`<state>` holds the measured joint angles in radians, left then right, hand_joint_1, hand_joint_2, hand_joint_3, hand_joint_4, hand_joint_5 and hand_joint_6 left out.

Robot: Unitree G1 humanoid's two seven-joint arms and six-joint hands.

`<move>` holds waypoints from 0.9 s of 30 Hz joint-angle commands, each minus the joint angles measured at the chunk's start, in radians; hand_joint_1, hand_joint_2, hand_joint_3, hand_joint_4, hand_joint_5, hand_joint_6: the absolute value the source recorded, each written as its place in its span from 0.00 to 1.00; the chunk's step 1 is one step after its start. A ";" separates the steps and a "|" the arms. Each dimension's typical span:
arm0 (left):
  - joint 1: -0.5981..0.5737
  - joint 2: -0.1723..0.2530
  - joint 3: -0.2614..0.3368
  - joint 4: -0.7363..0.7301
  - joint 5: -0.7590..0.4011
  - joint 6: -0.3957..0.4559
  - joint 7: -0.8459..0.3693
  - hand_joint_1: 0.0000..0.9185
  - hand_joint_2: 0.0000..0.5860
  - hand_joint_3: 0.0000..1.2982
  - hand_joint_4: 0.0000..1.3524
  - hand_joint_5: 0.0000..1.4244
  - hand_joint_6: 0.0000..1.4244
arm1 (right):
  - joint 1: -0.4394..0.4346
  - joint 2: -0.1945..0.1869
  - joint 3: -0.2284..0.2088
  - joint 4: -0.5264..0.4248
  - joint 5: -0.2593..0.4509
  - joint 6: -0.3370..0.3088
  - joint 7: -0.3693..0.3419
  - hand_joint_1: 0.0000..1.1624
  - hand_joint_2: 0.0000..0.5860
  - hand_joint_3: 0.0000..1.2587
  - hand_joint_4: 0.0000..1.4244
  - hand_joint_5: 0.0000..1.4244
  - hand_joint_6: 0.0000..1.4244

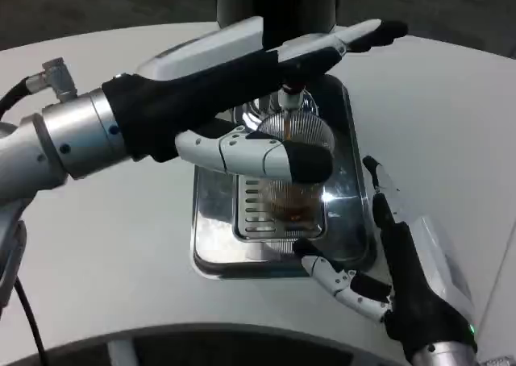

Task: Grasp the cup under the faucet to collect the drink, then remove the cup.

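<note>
The cup (294, 168), clear and ribbed, stands on the slotted grate of a shiny metal drip tray (211, 221) near the middle of the white bench (105, 245), directly beneath the faucet (290, 98); brown drink lies in its lower part and a thin brown stream falls into it from above. Behind the tray rises the dark body of the dispenser (274, 3), toward the far edge of the bench. The left hand (242, 108) reaches across the tray from the left and covers much of the cup: its thumb lies over the near side of the cup, its long fingers stretch past the far side by the faucet, but it hovers open, not grasping the cup. The right hand (387, 261) moves open at the tray's near right corner, fingers spread, holding nothing, its fingertips (310, 263) hovering above the tray rim.
</note>
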<state>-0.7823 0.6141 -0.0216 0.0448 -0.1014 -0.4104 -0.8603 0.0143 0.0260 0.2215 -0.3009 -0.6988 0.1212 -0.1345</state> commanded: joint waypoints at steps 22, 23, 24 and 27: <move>0.013 0.002 -0.010 -0.003 0.004 -0.006 0.020 0.00 0.14 0.00 0.00 0.02 0.00 | -0.219 0.028 -0.001 0.222 0.131 -0.018 -0.091 0.61 0.31 0.00 0.00 0.00 0.01; 0.013 0.003 -0.010 -0.002 0.006 -0.009 0.021 0.00 0.14 0.00 0.00 0.02 0.01 | -0.225 0.029 -0.001 0.230 0.138 -0.021 -0.094 0.62 0.31 0.00 0.00 0.00 0.01; 0.013 0.003 -0.010 -0.002 0.007 -0.010 0.021 0.00 0.14 0.00 0.00 0.02 0.01 | -0.232 0.030 0.000 0.239 0.144 -0.025 -0.097 0.62 0.31 0.00 0.00 0.00 0.01; 0.013 0.006 -0.010 -0.001 0.010 -0.011 0.022 0.00 0.14 0.00 0.00 0.02 0.01 | -0.264 0.035 -0.004 0.272 0.165 -0.032 -0.107 0.63 0.30 0.00 0.00 0.00 0.02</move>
<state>-0.7820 0.6134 -0.0212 0.0416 -0.1036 -0.4043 -0.8373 -0.2274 0.0496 0.2175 -0.0524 -0.5517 0.1091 -0.2242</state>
